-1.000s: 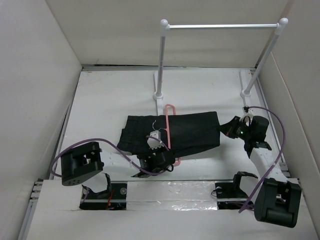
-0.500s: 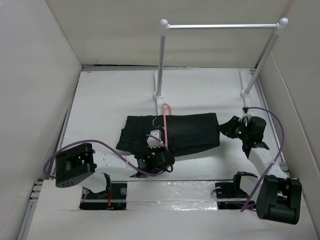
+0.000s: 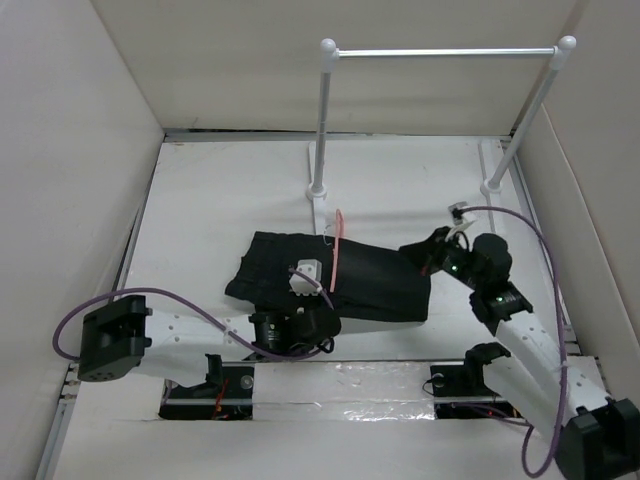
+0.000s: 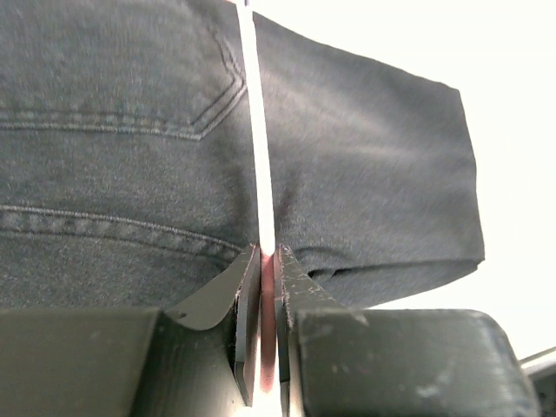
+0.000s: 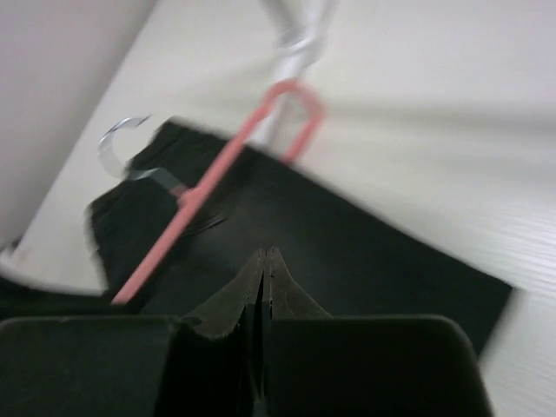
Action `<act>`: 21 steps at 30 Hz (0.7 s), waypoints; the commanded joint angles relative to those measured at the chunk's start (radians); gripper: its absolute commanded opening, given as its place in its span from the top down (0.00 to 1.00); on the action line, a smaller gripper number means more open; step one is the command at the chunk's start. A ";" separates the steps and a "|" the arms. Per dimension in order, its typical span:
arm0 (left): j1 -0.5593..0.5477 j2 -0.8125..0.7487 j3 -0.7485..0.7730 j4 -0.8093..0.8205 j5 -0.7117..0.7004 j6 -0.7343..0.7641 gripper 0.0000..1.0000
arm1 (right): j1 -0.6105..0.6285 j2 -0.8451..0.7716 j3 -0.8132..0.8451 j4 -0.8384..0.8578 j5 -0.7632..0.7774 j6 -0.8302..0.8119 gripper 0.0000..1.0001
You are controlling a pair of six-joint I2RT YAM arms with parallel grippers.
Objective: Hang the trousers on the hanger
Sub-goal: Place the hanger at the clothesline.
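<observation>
White counter (image 3: 200,200), walled in, with a rail (image 3: 445,52) standing at the back.

- Trousers (image 3: 375,285): lying mid-counter, long axis running left–right.
- Hanger (image 3: 337,250): crossing them, running near–far.
- Left pincer (image 4: 268,254): pinching the hanger's bar.
- Right pincer (image 5: 268,256): moving, closed, well above the cloth's right part; whether it is gripping fabric is unclear.
- Step: likely draping, with the cloth needing feeding over the bar next.

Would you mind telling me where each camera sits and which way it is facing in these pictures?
Top external: above and behind the robot, looking down; left arm, right arm, black soft-fabric trousers, thin pink triangular hanger and white rail show.
Left wrist: looks along the left gripper, shut on the hanger's bar, onto the trousers.
Right wrist: looks leftward past the shut right gripper, across the trousers to the hanger.
All three share trousers and hanger.
</observation>
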 commanded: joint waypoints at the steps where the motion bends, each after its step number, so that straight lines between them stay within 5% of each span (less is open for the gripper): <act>1: -0.013 -0.066 0.024 0.054 -0.053 0.048 1.00 | 0.220 0.022 -0.004 0.104 0.093 0.113 1.00; 2: -0.013 -0.072 0.032 0.054 -0.056 0.054 1.00 | 0.283 0.030 -0.017 0.170 0.130 0.142 0.96; 6: -0.044 -0.077 0.058 0.056 -0.102 0.081 1.00 | 0.547 0.158 -0.024 0.284 0.305 0.245 0.38; 7: -0.058 -0.071 0.066 0.062 -0.110 0.089 1.00 | 0.565 0.194 -0.008 0.307 0.309 0.259 0.33; 13: -0.135 -0.009 0.130 0.044 -0.216 0.121 1.00 | 0.615 0.462 0.017 0.531 0.292 0.386 0.30; 21: -0.167 0.004 0.118 0.053 -0.225 0.086 1.00 | 0.668 0.553 -0.003 0.657 0.329 0.460 0.40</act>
